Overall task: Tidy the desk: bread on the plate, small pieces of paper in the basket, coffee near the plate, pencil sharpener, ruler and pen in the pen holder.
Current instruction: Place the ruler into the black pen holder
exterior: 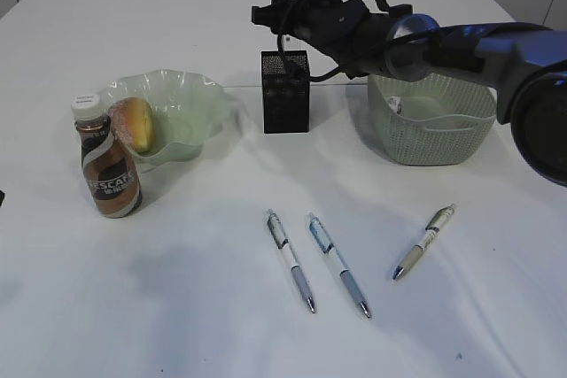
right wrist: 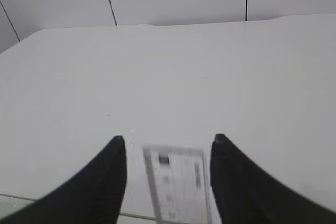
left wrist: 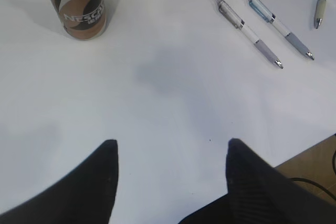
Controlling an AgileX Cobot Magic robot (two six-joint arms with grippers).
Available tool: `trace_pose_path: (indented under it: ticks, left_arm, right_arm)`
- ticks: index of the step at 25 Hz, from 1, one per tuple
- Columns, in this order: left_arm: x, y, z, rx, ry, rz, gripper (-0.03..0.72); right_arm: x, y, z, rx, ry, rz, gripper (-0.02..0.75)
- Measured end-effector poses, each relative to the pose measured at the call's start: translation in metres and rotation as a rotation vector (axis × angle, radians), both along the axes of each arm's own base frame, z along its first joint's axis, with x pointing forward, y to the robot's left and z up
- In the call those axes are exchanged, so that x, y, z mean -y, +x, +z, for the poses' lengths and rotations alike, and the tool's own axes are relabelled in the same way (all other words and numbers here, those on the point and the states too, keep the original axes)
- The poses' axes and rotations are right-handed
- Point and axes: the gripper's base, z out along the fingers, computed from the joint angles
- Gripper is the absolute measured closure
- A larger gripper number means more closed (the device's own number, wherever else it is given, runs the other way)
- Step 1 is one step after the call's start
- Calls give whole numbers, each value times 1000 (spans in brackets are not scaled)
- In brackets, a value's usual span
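Observation:
My right gripper (exterior: 285, 17) hangs over the black mesh pen holder (exterior: 285, 92). In the right wrist view its jaws (right wrist: 167, 140) stand open, and a blurred clear ruler (right wrist: 178, 184) lies between them with a gap on each side. Three pens (exterior: 291, 260) (exterior: 338, 264) (exterior: 424, 242) lie on the table in front. The bread (exterior: 137, 123) rests in the green plate (exterior: 190, 99), and the coffee bottle (exterior: 108, 165) stands beside it. My left gripper (left wrist: 171, 145) is open over bare table, the coffee bottle (left wrist: 77, 3) and pens (left wrist: 249, 33) beyond it. The pencil sharpener is out of view.
The pale green basket (exterior: 431, 121) stands right of the pen holder under my right arm, with a small white scrap (exterior: 396, 104) inside. The table's near edge (left wrist: 307, 153) shows in the left wrist view, beside my left gripper.

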Motion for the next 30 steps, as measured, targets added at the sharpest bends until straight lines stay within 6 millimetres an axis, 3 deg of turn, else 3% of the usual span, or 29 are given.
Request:
trace_pose_path:
  ticks: [3,8,11,15,16,17,20,22,23,25,26,30]
  left_arm:
    - [0,0,0,0,0,0,232]
    - [0,0,0,0,0,0,232]
    - [0,0,0,2,0,0,232]
    - [0,0,0,2,0,0,232]
    - [0,0,0,2,0,0,232]
    - [0,0,0,2,0,0,232]
    - [0,0,0,6,-2,1,232]
    - [0,1,1,10,-3,2,232]
    - [0,1,1,16,-5,4,232]
    - [0,2,1,22,-7,5,232]
    - [0,2,1,23,-7,5,232]
    - [0,2,1,25,-8,6,232]
  right_arm:
    - [0,0,0,-2,0,3,242]
    - [-1,0,-1,-8,0,9,225]
    - [-2,-2,9,-5,-3,32,224]
    - [-3,-10,43,36,-37,84,224]
    - [-4,-16,66,62,-52,119,224]
    - [-4,-16,66,62,-52,119,224]
    - [-8,-36,112,89,-86,238,224]
    - [-8,-36,112,89,-86,238,224]
    - [-10,-50,138,97,-108,320,224]
    - [-10,-50,138,97,-108,320,224]
    - [-6,-63,154,64,-138,422,229]
    - [9,-72,155,-60,-188,531,274]
